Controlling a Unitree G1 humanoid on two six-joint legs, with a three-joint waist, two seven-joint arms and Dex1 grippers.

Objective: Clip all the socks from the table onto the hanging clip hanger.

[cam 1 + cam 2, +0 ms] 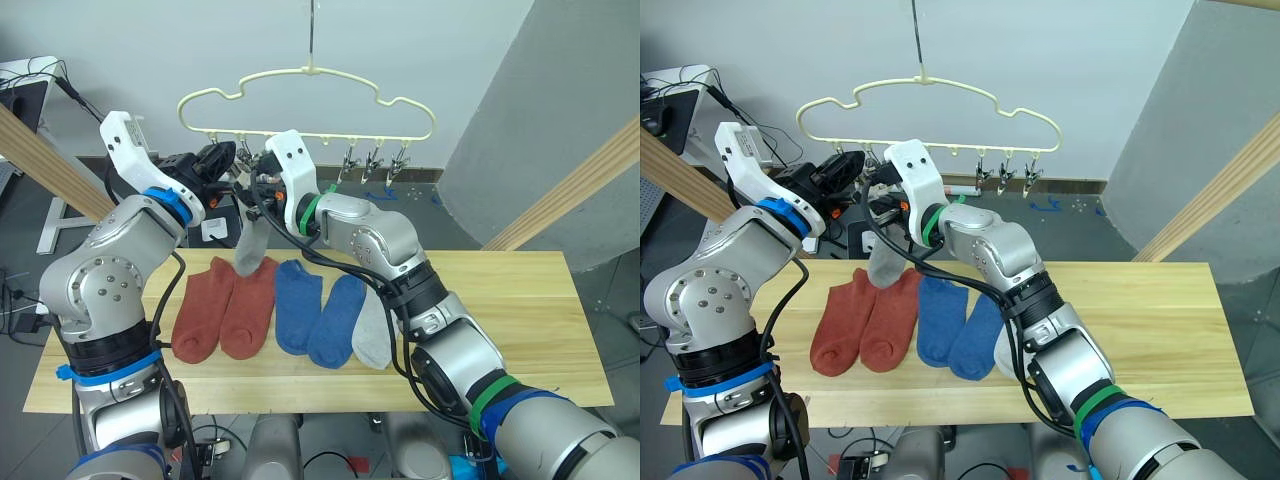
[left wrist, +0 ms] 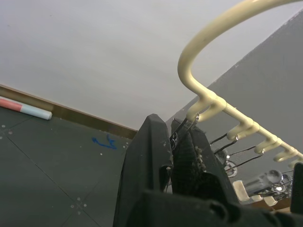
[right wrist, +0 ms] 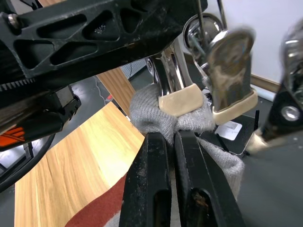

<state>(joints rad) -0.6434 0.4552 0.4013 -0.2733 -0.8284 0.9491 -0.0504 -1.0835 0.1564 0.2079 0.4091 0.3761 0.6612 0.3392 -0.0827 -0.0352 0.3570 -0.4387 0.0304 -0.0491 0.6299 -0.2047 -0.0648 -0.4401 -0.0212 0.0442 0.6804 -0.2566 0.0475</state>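
The pale yellow clip hanger point(image 1: 310, 71) hangs above the table's point(image 1: 520, 320) far edge. My left gripper point(image 1: 228, 163) is shut on one of its leftmost silver clips point(image 2: 184, 135). Right beside it, my right gripper point(image 1: 252, 190) is shut on the top of a light grey sock point(image 1: 250, 248), which dangles over the table. In the right wrist view one clip's cream pad stands at the sock's bunched edge point(image 3: 147, 113). On the table lie two rust-red socks point(image 1: 203, 310), two blue socks point(image 1: 296, 300) and one grey sock point(image 1: 373, 330).
Thick wooden poles slant up at the left point(image 1: 50, 165) and right point(image 1: 570, 195) of the table. Several free silver clips point(image 1: 375, 160) hang along the hanger's right half. The table's far right end is bare wood.
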